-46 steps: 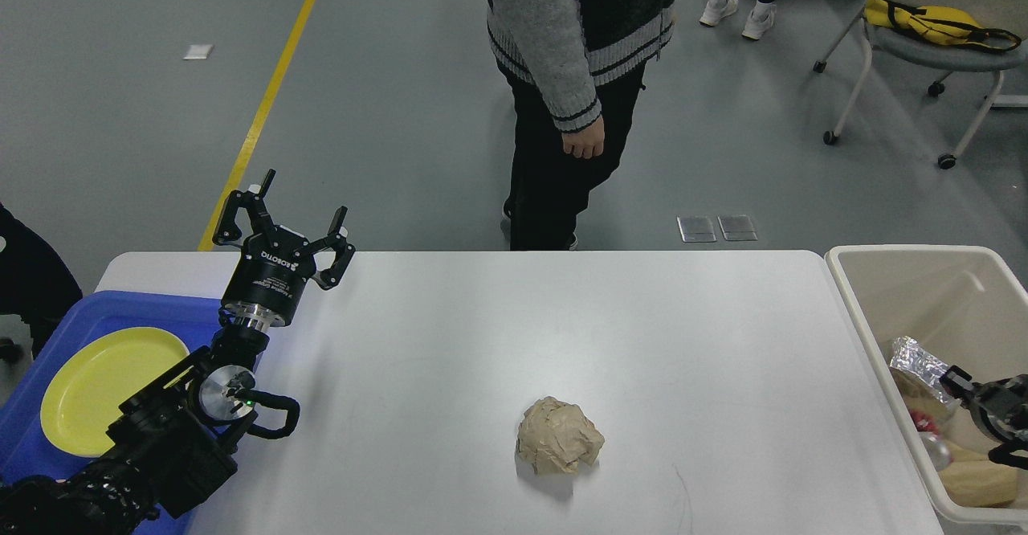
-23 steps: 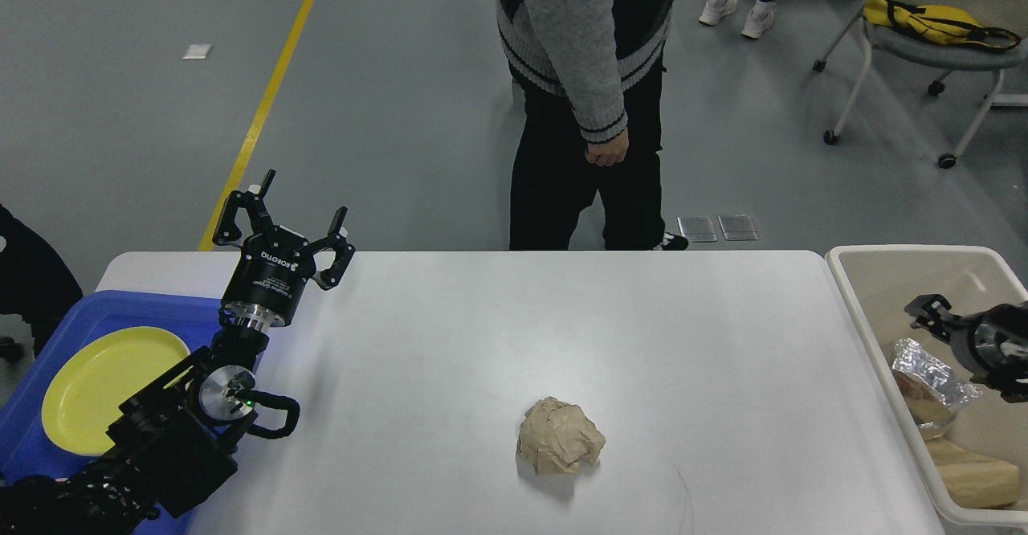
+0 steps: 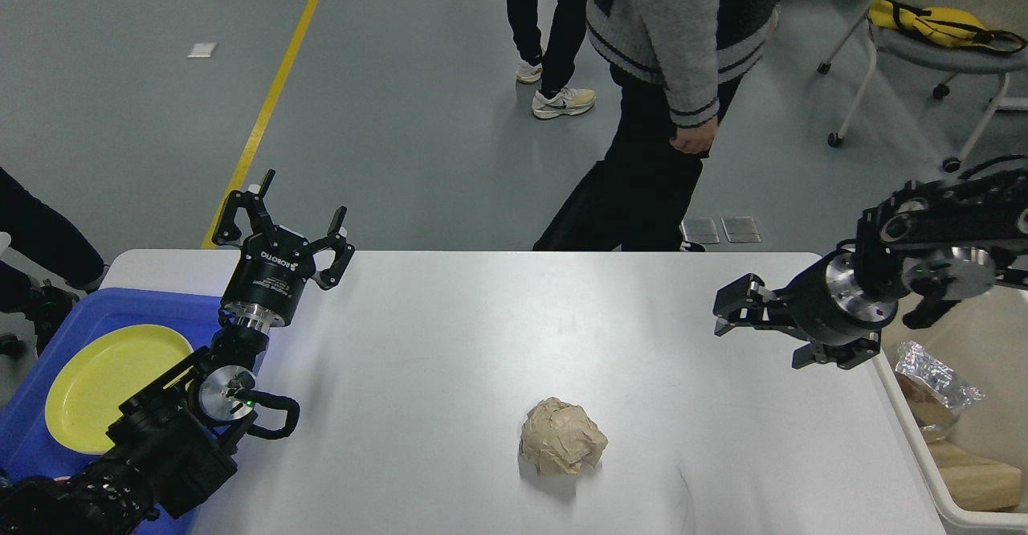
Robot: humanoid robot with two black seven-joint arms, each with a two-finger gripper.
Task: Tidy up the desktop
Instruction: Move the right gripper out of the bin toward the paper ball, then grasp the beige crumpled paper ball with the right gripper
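The white desktop [image 3: 482, 318] carries a crumpled ball of brown paper [image 3: 562, 447] near its front middle. My left gripper [image 3: 305, 196] is raised over the desktop's far left corner, open and holding nothing, far from the paper ball. Over the right side of the desktop hangs my right gripper [image 3: 771, 332], pointing left, its fingers apart and nothing between them. It is above and to the right of the paper ball, not touching it.
A blue tray [image 3: 48, 318] with a yellow plate [image 3: 104, 382] sits at the left edge. At the right edge is a beige bin [image 3: 940, 479] holding foil [image 3: 936, 374] and other trash. A person [image 3: 666, 117] walks just behind the table; a chair [image 3: 948, 45] stands far right.
My right arm has risen out of the beige bin and swung left over the desktop's right side. The person behind the table has walked to the right. My left arm has stayed still.
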